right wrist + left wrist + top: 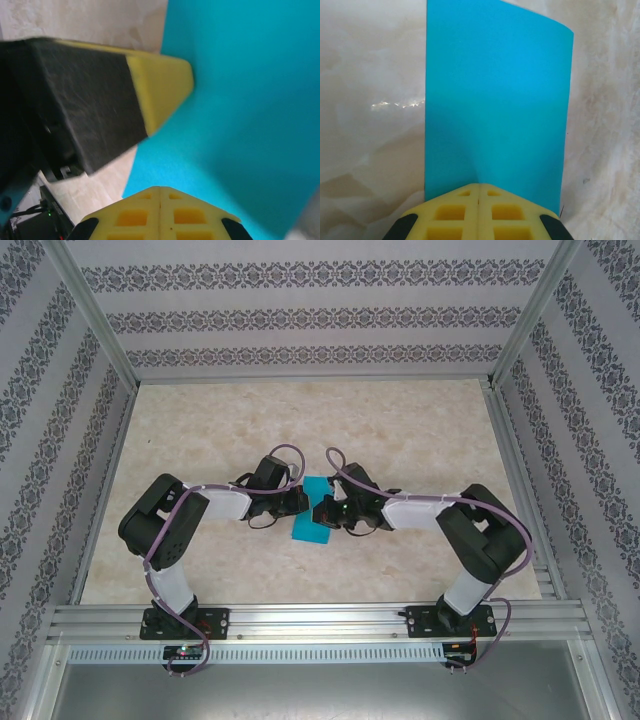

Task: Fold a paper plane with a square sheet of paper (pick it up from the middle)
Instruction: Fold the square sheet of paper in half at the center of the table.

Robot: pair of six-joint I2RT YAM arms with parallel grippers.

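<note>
The square sheet of paper (pixel 312 530) is teal-blue and sits at the table's middle, between my two arms. In the left wrist view the sheet (pixel 495 100) rises from my left gripper (pixel 478 186). Its yellow jaws are shut together on the sheet's near edge, and a faint pucker runs up from the tips. In the right wrist view my right gripper (pixel 160 190) is likewise shut over the sheet (pixel 240 125). The left gripper's yellow fingertip (pixel 162 85) presses against the paper from the left. From above, the left gripper (pixel 296 502) and right gripper (pixel 326 512) meet at the sheet.
A beige marbled tabletop (pixel 400 430) lies under the paper, fenced by aluminium rails (pixel 300 620) at the front and patterned walls (pixel 300 320) behind and at the sides. Both arm bases stand on the near rail.
</note>
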